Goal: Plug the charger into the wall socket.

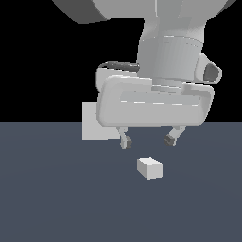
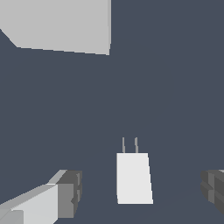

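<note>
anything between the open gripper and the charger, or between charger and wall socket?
Nothing visible. The gripper hangs open above the charger, with only air between them. In the wrist view, bare floor separates the charger from the wall socket.

Wall socket [image 1: 94,126] half hidden behind the hand [image 1: 147,140] in the exterior view, holes unseen; cropped at the frame edge in the wrist view [image 2: 61,24]. One fingertip [image 2: 215,192] cropped there too. Arm cut off above.
</note>
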Controlling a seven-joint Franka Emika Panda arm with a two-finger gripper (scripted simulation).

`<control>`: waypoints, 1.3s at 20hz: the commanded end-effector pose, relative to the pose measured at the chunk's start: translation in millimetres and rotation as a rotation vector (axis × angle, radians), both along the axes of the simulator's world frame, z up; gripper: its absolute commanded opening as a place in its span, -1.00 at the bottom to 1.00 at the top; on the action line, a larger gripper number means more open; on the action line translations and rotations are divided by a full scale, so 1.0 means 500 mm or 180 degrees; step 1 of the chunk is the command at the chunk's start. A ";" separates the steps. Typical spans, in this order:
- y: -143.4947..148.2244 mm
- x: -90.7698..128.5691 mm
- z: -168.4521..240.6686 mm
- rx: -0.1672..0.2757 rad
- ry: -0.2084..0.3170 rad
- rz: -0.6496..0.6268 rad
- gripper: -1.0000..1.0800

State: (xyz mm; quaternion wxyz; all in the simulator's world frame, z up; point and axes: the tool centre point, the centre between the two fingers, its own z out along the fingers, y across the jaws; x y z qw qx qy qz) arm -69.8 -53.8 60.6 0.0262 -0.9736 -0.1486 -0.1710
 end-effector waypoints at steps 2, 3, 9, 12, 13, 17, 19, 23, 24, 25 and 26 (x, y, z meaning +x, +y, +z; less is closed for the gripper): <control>0.000 -0.001 -0.015 -0.0002 0.0002 0.0003 0.92; 0.000 -0.001 -0.022 -0.0002 0.0002 0.0003 0.92; 0.000 -0.002 -0.074 -0.0005 0.0001 0.0008 0.92; 0.000 -0.002 -0.090 -0.0005 0.0000 0.0010 0.92; 0.000 -0.002 -0.094 -0.0005 0.0000 0.0010 0.92; 0.000 -0.002 -0.098 -0.0005 0.0000 0.0010 -1.00; 0.000 -0.002 -0.098 -0.0005 0.0000 0.0010 -1.00; 0.000 -0.002 -0.098 -0.0005 0.0000 0.0010 -1.00; 0.000 -0.002 -0.098 -0.0005 0.0000 0.0010 -1.00; 0.000 -0.002 -0.098 -0.0005 0.0000 0.0010 -1.00; 0.000 -0.002 -0.098 -0.0005 0.0000 0.0010 -1.00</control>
